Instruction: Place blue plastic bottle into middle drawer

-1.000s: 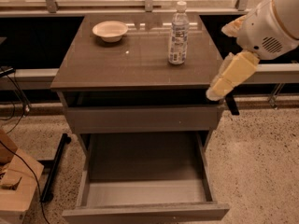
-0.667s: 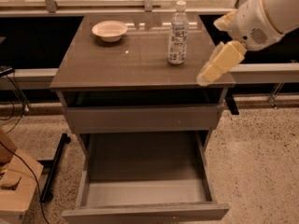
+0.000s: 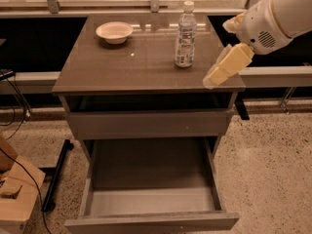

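Note:
The blue plastic bottle (image 3: 185, 34) stands upright on the brown cabinet top (image 3: 131, 65), right of its middle, with its white cap on. The middle drawer (image 3: 151, 202) is pulled out below, and its pale floor is bare. My gripper (image 3: 218, 76) hangs on the white arm at the right, above the top's right front corner. It points down and left, to the right of the bottle and nearer the camera, and does not touch the bottle. It holds nothing that I can see.
A shallow white bowl (image 3: 114, 32) sits at the back left of the top. A closed grey drawer front with a tiny white speck (image 3: 146, 124) lies above the open drawer. A wooden box (image 3: 14, 199) and cables lie on the floor at left.
My gripper has moved left, from beside the cabinet's right edge to over its right front corner, closer to the bottle. The bottle, the bowl and the drawer have not moved.

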Tool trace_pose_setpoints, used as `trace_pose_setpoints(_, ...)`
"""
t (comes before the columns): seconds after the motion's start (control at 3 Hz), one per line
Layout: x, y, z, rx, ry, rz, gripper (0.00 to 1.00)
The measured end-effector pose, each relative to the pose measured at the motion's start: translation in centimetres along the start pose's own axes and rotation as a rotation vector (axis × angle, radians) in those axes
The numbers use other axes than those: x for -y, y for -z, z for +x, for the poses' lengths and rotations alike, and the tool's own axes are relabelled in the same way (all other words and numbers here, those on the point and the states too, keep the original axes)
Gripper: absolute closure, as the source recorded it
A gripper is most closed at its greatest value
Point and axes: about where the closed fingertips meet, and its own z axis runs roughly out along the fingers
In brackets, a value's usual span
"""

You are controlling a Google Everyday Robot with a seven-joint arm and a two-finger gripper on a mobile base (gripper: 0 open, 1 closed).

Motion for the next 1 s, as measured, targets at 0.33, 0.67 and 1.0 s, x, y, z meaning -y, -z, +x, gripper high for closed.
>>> trace_pose_setpoints(0.33, 1.0, -3.1, -1.4, 0.081, -0.027, 0.02, 0.0)
trace_pose_setpoints(0.67, 4.4, -6.9, -4.4, 0.238, -0.06, 0.073, 0.0)
trace_pose_setpoints(1.0, 7.8, -9.6, -5.4, 0.38, -0.127, 0.103, 0.0)
